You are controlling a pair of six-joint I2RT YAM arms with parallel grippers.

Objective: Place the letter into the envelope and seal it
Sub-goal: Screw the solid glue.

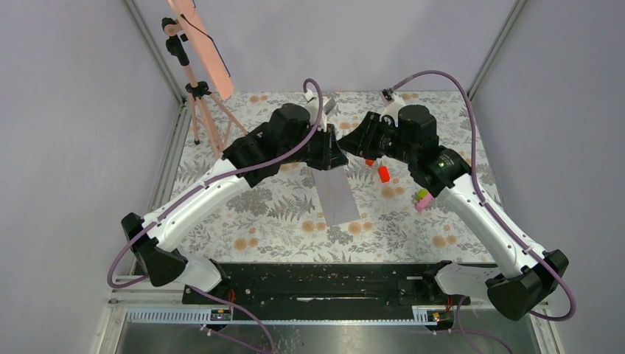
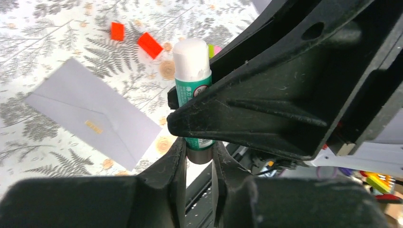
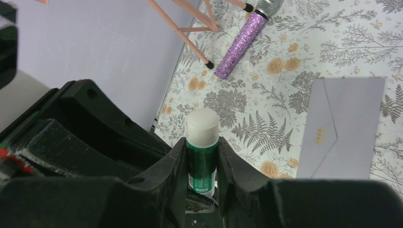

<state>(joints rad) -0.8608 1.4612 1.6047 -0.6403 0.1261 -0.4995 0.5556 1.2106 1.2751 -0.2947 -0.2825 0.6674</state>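
Note:
The grey-lilac envelope (image 1: 336,195) lies flat on the floral table in the middle, its flap folded down; it also shows in the left wrist view (image 2: 95,114) and the right wrist view (image 3: 347,123). No cream letter shows in any view. Both grippers meet in the air above the envelope's far end. My left gripper (image 2: 198,151) is shut on the grey bottom end of a green glue stick (image 2: 192,76) with a white cap. My right gripper (image 3: 202,154) is shut on the green body of the same stick (image 3: 202,137). In the top view the stick is hidden between the gripper heads (image 1: 343,147).
A pink tripod (image 1: 203,96) stands at the back left. A purple glitter microphone (image 3: 240,45) lies near it. Red blocks (image 1: 383,174) and a pink-and-green block (image 1: 422,198) lie right of the envelope. Grey walls close in both sides.

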